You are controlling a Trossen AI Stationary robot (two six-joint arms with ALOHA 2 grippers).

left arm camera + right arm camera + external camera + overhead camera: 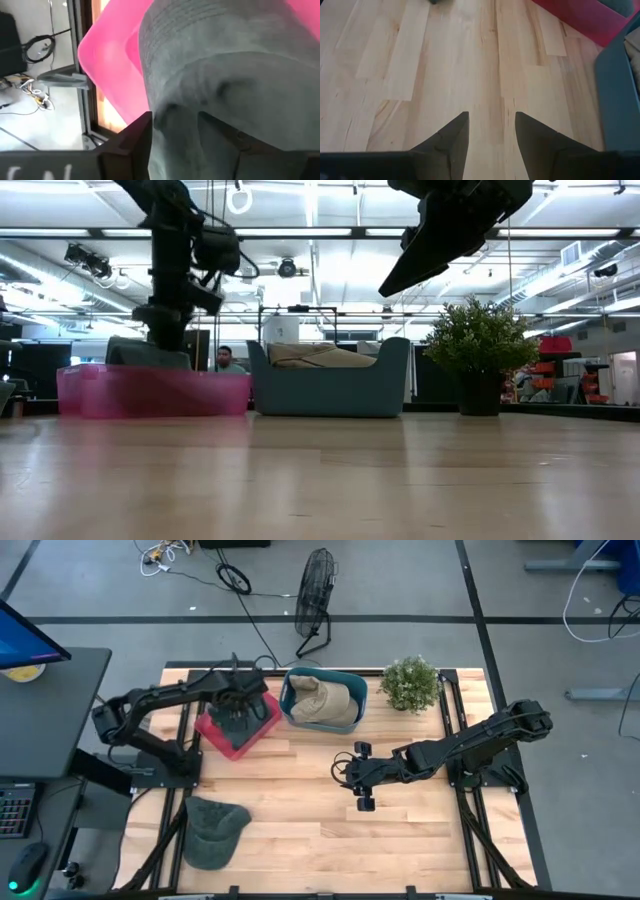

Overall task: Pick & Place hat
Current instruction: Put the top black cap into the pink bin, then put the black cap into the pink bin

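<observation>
Left gripper (pixel 236 710) down in pink bin (pixel 215 733), fingers opening on grey hat (pixel 225 75); placing step, release under way; right gripper (pixel 360 776) apart, idle mid-table.

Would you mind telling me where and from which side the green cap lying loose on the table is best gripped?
The green cap lies flat near the table's front left corner, its soft crown slumped. I would come straight down from above and pinch a fold of the crown, since the fabric looks limp and nothing crowds it.
</observation>
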